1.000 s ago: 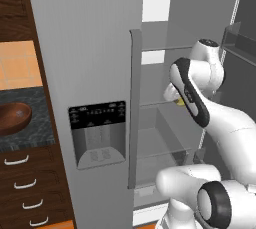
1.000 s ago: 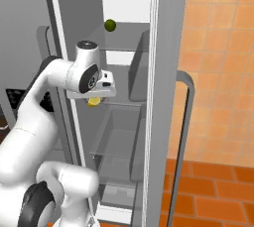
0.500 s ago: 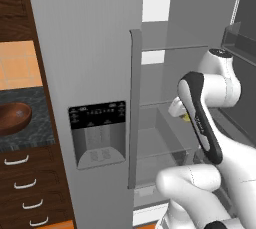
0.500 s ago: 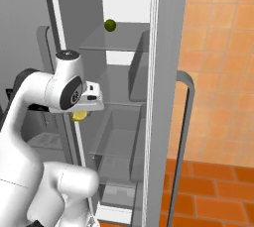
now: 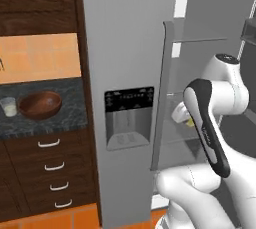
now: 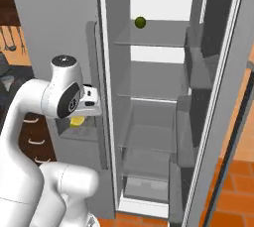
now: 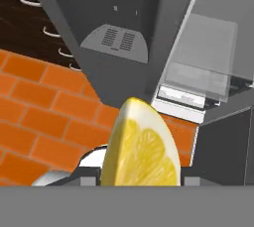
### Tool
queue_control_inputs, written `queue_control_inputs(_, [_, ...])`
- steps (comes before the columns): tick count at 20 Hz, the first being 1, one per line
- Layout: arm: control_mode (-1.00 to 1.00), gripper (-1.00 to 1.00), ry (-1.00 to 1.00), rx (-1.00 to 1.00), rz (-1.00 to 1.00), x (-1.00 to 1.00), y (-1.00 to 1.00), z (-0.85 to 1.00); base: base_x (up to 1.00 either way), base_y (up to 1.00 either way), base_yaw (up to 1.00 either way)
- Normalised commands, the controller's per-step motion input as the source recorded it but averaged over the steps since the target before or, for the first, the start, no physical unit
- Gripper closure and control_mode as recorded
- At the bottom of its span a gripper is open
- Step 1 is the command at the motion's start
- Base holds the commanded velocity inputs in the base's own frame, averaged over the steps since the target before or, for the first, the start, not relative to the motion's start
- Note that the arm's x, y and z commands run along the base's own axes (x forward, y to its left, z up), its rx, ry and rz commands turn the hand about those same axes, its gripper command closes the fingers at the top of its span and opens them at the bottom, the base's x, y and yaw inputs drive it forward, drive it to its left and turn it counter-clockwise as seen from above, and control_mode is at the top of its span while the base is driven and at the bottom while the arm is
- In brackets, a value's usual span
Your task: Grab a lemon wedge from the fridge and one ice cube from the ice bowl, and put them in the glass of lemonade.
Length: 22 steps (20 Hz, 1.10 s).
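The pincer (image 6: 77, 120) is clamped on the lemon wedge (image 7: 141, 146), which fills the lower middle of the hand view, cut face toward the camera, with the fridge's (image 5: 130, 48) dispenser panel (image 5: 128, 117) at about 11 o'clock beyond it. In the right base view the wedge shows as a yellow spot under the hand, outside the open fridge compartment and in front of the closed door.

The step in hand, by my reading, is carrying the wedge out to the glass of lemonade (image 5: 8, 106). To do it well, keep the grip steady, swing clear of the door's long handle (image 5: 161, 88), and hold the wedge upright until it is directly over the glass's mouth, since that mouth is small and the bowl sits just beside it.

On the bench (image 5: 60, 118), at 9 o'clock in the left base view, the ice bowl (image 5: 40, 104) stands right of the glass; its contents are too small to tell. The glass holds pale liquid low down. Inside the fridge, a small green round fruit (image 6: 140, 22) rests on the top shelf (image 6: 154, 37); lower shelves look bare.
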Motion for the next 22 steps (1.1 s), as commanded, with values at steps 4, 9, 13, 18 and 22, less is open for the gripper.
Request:
queue_control_inputs(4, [1.0,1.0,0.0,0.0,0.0,0.0,0.0,0.0,0.3,1.0,0.0])
queue_control_inputs(9, [1.0,1.0,0.0,0.0,0.0,0.0,0.0,0.0,0.64,1.0,0.0])
queue_control_inputs(13, [1.0,1.0,0.0,0.0,0.0,0.0,0.0,0.0,0.57,1.0,0.0])
queue_control_inputs(18, [1.0,1.0,0.0,0.0,0.0,0.0,0.0,0.0,0.59,1.0,0.0])
queue_control_inputs(22, [1.0,1.0,0.0,0.0,0.0,0.0,0.0,0.0,0.77,0.82,-0.02])
